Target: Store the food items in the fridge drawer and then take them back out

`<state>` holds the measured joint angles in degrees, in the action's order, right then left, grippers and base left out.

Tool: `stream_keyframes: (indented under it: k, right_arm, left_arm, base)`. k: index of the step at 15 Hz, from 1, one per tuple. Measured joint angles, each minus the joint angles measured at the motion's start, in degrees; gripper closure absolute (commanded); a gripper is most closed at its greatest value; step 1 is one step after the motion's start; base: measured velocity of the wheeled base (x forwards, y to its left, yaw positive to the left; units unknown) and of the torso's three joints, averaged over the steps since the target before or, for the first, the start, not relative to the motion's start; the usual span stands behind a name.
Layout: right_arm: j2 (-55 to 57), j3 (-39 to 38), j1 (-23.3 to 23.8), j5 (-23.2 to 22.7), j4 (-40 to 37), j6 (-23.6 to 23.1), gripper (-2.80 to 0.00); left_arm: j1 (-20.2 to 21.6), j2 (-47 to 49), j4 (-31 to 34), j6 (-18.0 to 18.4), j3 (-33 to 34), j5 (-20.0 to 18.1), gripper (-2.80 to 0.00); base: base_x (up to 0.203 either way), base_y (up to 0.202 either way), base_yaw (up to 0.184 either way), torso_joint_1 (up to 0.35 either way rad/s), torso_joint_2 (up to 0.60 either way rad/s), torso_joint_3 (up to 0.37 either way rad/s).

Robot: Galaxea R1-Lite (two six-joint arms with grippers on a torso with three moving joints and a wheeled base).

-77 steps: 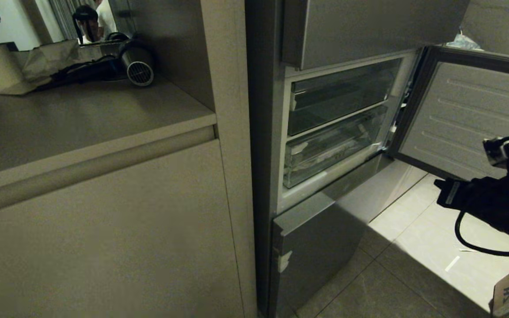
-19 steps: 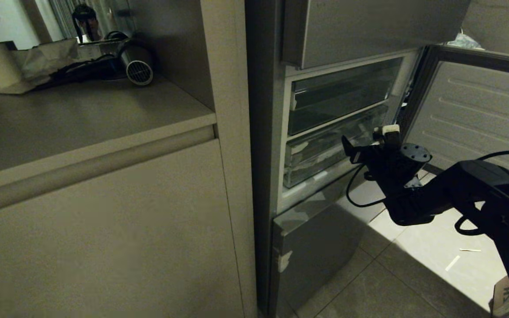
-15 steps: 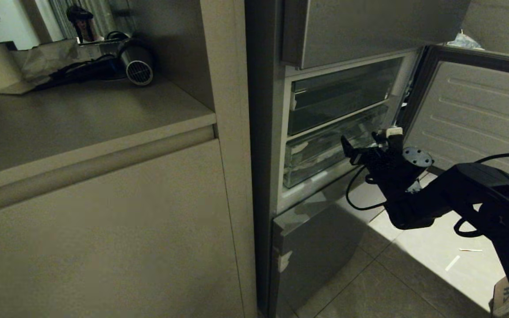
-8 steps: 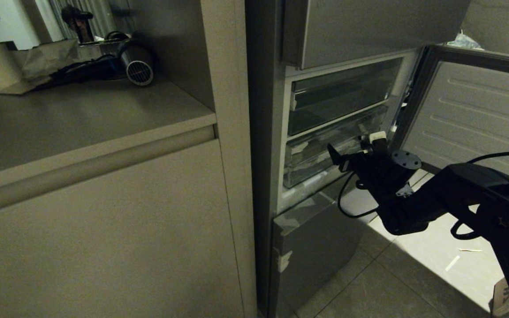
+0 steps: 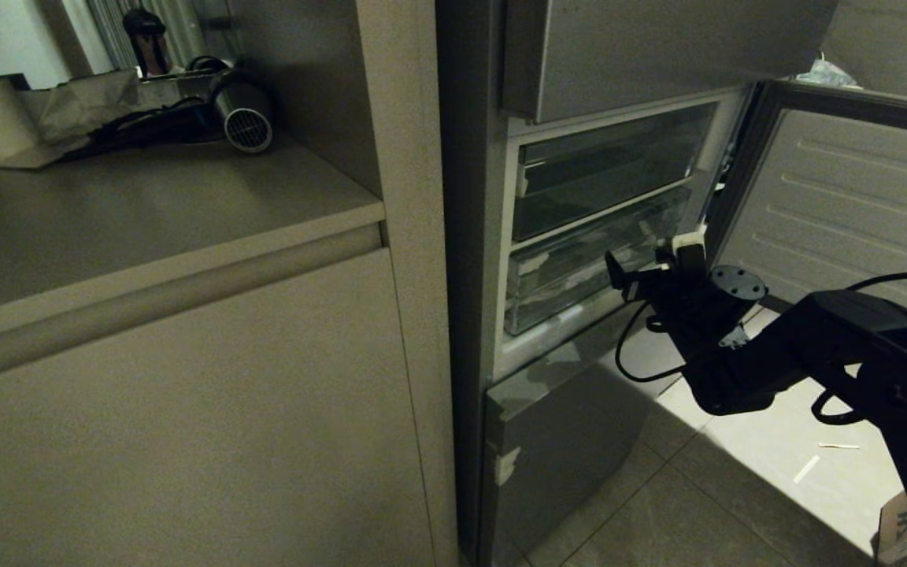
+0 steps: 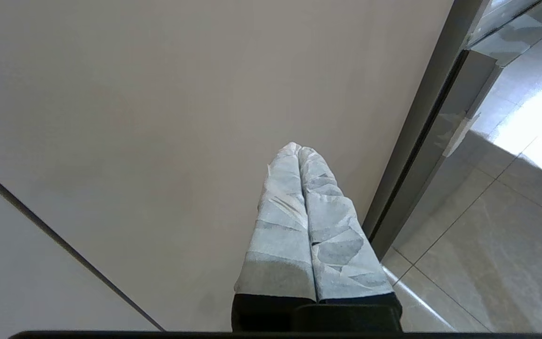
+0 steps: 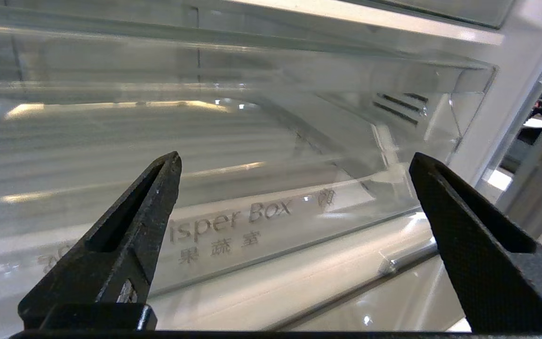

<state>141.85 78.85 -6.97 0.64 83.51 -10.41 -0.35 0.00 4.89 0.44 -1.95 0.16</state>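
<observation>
A: We see the right arm [image 5: 855,354] cut off at the head view's 4 o'clock edge.
B: The fridge drawer [image 7: 252,155] contents stay unreadable behind glare; we cannot tell.

On the clear front wall of the fridge drawer [image 7: 233,221], the right wrist view shows grey lettering: "isper Box", its start hidden behind a black finger, so probably "Crisper Box". Under it stands a row of three Chinese characters, seemingly 果蔬室. Further faint marks on the same wall are unreadable.
</observation>
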Motion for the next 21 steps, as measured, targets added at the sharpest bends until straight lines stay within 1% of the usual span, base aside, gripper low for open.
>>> stream_keyframes:
  k: [3, 6, 12, 14, 21]
  right_arm:
    - [1.1, 3.7, 0.6, 2.1, -2.1, -0.5, -2.8]
    - [1.8, 6.9, 0.7, 2.6, -4.0, -0.5, -2.8]
    - [2.3, 10.7, 0.8, 2.7, -8.1, -0.6, -2.8]
    - [2.7, 12.8, 0.7, 3.9, -9.3, -0.6, -2.8]
    - [3.2, 14.1, 0.7, 4.9, -8.7, -0.6, -2.8]
  left_arm:
    - [0.0, 0.0, 0.0, 0.0, 0.0, 0.0, 0.0]
    - [0.0, 0.0, 0.0, 0.0, 0.0, 0.0, 0.0]
    - [0.0, 0.0, 0.0, 0.0, 0.0, 0.0, 0.0]
    - [0.0, 0.0, 0.0, 0.0, 0.0, 0.0, 0.0]
    - [0.0, 0.0, 0.0, 0.0, 0.0, 0.0, 0.0]
  base:
    - [0.0, 0.0, 0.0, 0.0, 0.0, 0.0]
    - [0.0, 0.0, 0.0, 0.0, 0.0, 0.0]
    - [0.0, 0.0, 0.0, 0.0, 0.0, 0.0]
    - [0.0, 0.0, 0.0, 0.0, 0.0, 0.0]
    - [0.0, 0.0, 0.0, 0.0, 0.0, 0.0]
